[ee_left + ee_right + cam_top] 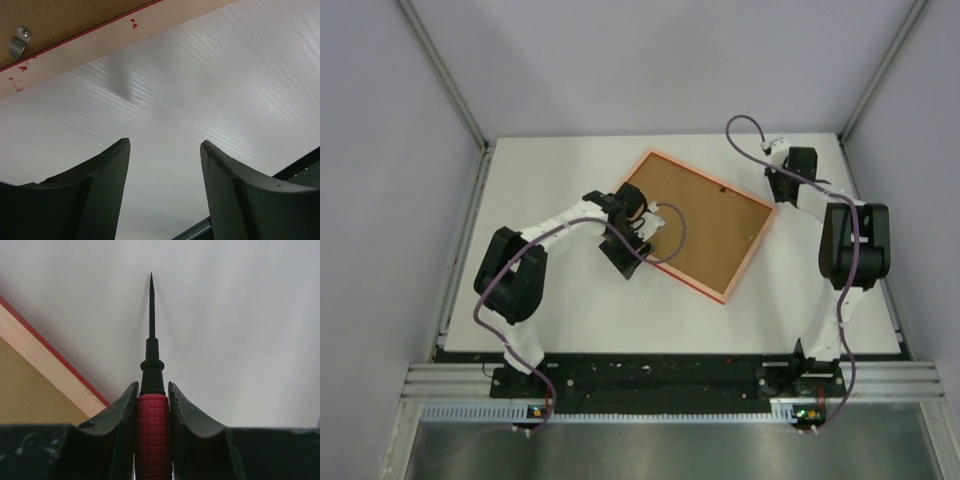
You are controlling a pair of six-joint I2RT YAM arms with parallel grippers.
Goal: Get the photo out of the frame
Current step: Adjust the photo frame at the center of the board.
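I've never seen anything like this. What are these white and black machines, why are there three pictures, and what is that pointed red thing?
They are two robot arms bolted at the near edge of a white table, each ending in a two-finger gripper. The overhead picture is taken from a fixed camera above and behind them. The other two come from small cameras on the wrists, so each shows its own dark fingers up close.

On the table lies a picture frame, face down: you see its brown back and reddish rim, so no photo is visible.

The left gripper is open and empty, beside the frame's edge. The right gripper is shut on a screwdriver with a red handle and a thin dark tip, pointing at bare table near the frame's corner.
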